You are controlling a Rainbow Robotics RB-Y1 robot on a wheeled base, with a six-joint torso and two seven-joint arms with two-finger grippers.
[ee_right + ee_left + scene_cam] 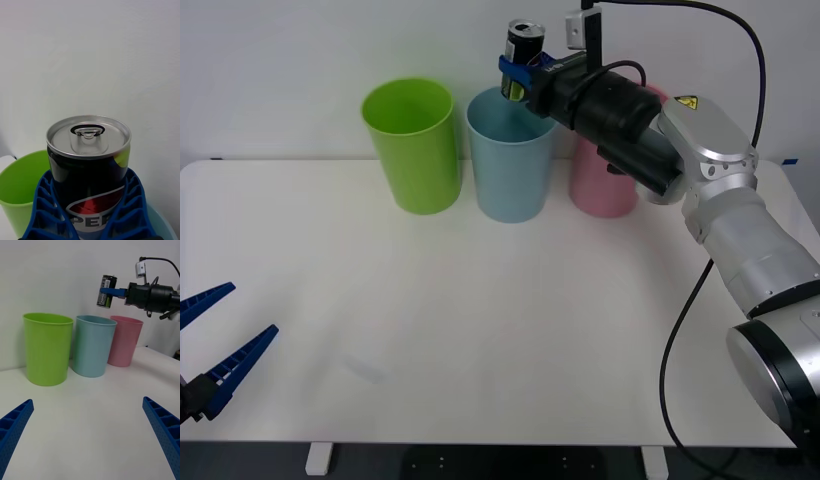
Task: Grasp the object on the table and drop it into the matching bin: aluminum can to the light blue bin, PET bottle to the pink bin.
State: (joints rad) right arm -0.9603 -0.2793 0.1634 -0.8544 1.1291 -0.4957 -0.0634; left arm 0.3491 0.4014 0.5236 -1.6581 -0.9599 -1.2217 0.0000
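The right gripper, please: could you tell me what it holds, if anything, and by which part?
The right gripper holds the aluminum can upright by its lower body, jaws on opposite sides, above the light blue bin. The left gripper holds nothing.

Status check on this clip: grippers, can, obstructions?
Right gripper shut on aluminum can, above light blue bin. Left gripper open, high over table. Nothing obstructing.

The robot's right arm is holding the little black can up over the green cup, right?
Not quite. The right gripper does hold the can up high, but over the light blue bin, not the lime green bin. The front view shows it.
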